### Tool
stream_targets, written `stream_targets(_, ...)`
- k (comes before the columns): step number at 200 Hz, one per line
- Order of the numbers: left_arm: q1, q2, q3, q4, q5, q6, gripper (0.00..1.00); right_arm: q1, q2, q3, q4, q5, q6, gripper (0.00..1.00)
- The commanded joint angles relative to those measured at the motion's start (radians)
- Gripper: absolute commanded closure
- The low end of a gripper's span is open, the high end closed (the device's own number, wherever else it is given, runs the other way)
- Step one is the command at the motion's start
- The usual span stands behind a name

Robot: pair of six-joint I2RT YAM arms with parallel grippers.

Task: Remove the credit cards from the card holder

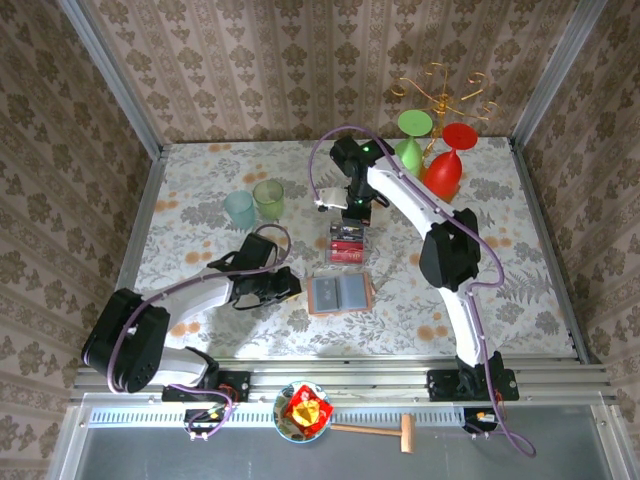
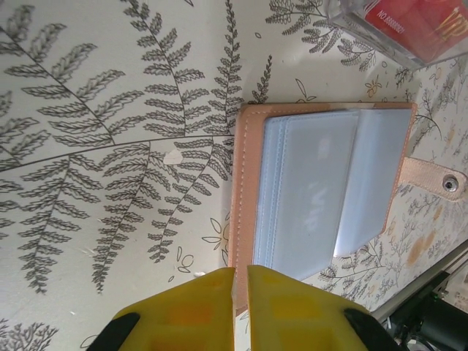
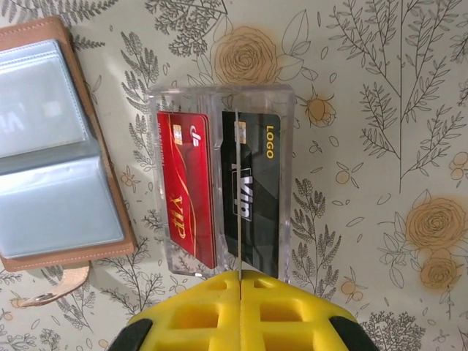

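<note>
Wallpapered panels (image 1: 300, 60) close the worktop (image 1: 190, 250) on its left, far and right sides, and a metal rail (image 1: 330, 378) runs along the near edge. The flat cloth, printed with ferns and flowers, lies bare at the far left and near right.

The card holder (image 1: 340, 293) lies open and flat at the near centre, salmon leather-like with a stitched rim and cloudy grey-blue plastic pockets. Its snap strap (image 2: 439, 179) sticks out past one edge. Just beyond it sits a clear hard-walled tray (image 3: 219, 99), rectangular. It holds a glossy red card (image 3: 189, 186) and a black card (image 3: 259, 190) side by side.

The left gripper (image 2: 240, 272), with yellow fingers almost pressed together, is close to the holder's left edge. The right gripper (image 3: 239, 276) hangs over the tray, squeezed tight on a thin credit card (image 3: 239, 190) seen edge-on.

Two tumblers (image 1: 254, 204) stand close together to the far left. Stemmed glasses (image 1: 447, 165) crowd the far right corner.
</note>
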Motion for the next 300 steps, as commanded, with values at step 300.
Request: stream_targets(300, 0.016, 0.026, 0.020, 0.049, 0.007, 0.017, 0.87, 0.141, -0.526, -0.755, 0.542, 0.018, 0.579, 0.74)
